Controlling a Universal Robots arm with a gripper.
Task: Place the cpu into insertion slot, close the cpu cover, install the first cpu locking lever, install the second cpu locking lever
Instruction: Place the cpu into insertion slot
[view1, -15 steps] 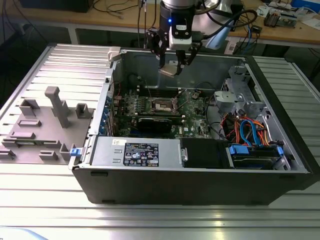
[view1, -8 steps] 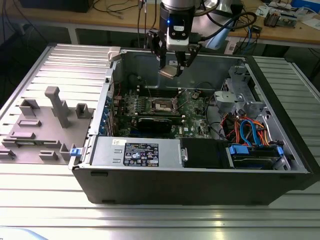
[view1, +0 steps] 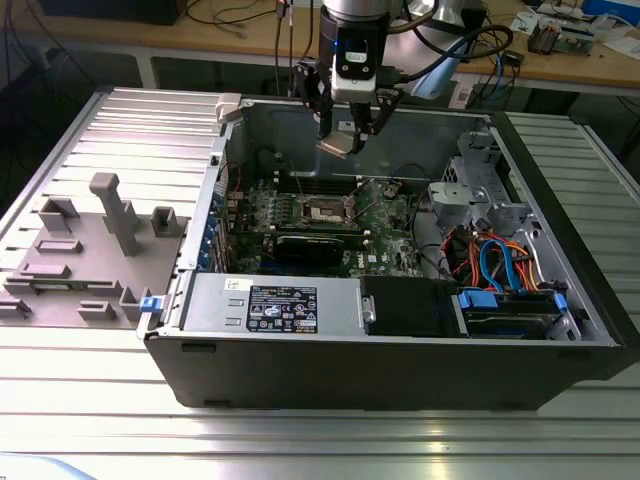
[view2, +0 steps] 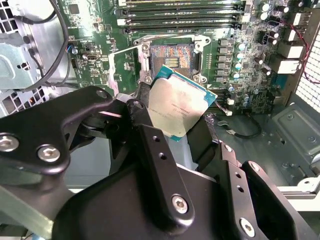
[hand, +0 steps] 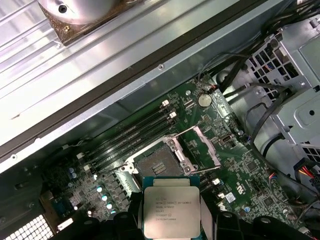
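Observation:
My gripper (view1: 340, 132) hangs over the open computer case, shut on the cpu (view1: 338, 146), a flat silver-grey square with a green rim. The chip sits between the black fingers in both wrist views, cpu (view2: 180, 107), cpu (hand: 171, 210). Below it on the green motherboard lies the insertion slot (view1: 325, 211), a square socket with a dark centre, insertion slot (view2: 170, 60), insertion slot (hand: 156, 164). The cpu cover (hand: 201, 145) stands swung open beside the socket. The cpu is held apart from the slot, well above it.
Long black memory slots (hand: 131, 136) run beside the socket. A black graphics card (view1: 315, 248) lies in front of it. A drive cage (view1: 488, 190) and coloured cables (view1: 490, 262) fill the case's right side. A grey fixture plate (view1: 95, 245) lies outside on the exterior view's left.

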